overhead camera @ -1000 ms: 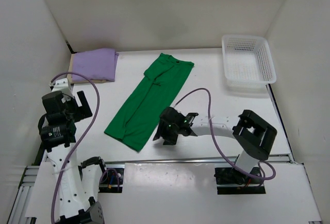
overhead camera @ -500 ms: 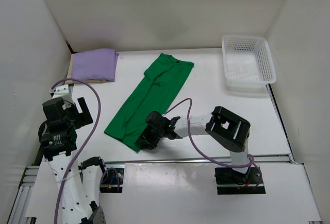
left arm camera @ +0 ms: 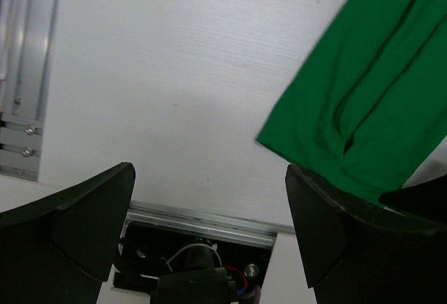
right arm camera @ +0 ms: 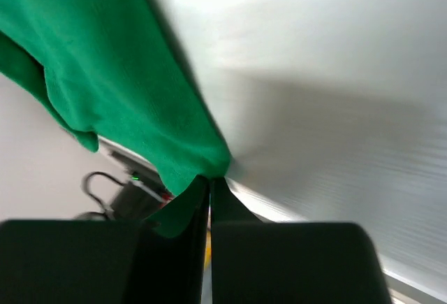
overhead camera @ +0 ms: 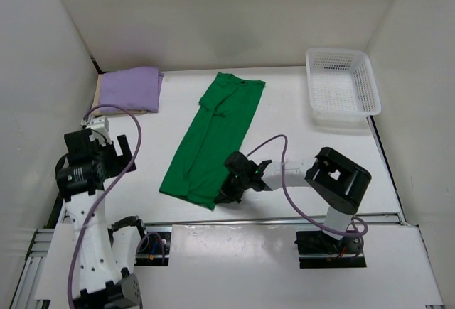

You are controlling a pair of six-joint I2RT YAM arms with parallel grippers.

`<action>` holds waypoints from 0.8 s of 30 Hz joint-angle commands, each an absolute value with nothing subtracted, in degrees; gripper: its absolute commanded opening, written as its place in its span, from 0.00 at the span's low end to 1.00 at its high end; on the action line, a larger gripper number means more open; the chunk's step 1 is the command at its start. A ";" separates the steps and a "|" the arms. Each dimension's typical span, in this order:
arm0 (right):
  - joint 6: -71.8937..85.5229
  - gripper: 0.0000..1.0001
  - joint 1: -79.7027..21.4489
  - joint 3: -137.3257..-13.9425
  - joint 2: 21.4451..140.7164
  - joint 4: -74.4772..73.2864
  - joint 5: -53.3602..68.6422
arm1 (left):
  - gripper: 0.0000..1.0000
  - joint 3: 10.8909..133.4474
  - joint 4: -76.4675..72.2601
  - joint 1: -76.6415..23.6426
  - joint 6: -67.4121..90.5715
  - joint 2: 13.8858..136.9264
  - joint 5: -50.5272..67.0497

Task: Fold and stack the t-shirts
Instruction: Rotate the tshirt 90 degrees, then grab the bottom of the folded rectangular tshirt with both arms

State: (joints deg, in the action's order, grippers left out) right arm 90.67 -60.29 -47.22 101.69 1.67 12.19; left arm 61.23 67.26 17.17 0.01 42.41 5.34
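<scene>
**Near Hem Drawn Rightward**

Right gripper [overhead camera: 229,190] is clamped on the near corner of the green t-shirt [overhead camera: 217,135]. Both sit further right than 0.5 s ago. The shirt lies mid-table, straighter. Left gripper [left arm camera: 208,170] spread wide, empty.

The right gripper [overhead camera: 225,194], which swung left to the near corner of the green t-shirt [overhead camera: 217,131], now pinches that corner and has dragged the near end rightward. The shirt lies less slanted. The left gripper [overhead camera: 115,154] has edged right.
</scene>
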 commanded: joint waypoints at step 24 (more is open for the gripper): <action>45.26 0.50 -49.13 -31.29 76.21 -17.31 18.37 | 0.99 52.04 48.00 -36.39 0.00 70.21 12.37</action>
State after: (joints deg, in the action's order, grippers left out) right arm 48.45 -49.34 -31.70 78.43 -14.24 20.91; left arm 55.02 57.65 -36.49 -0.03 66.98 7.09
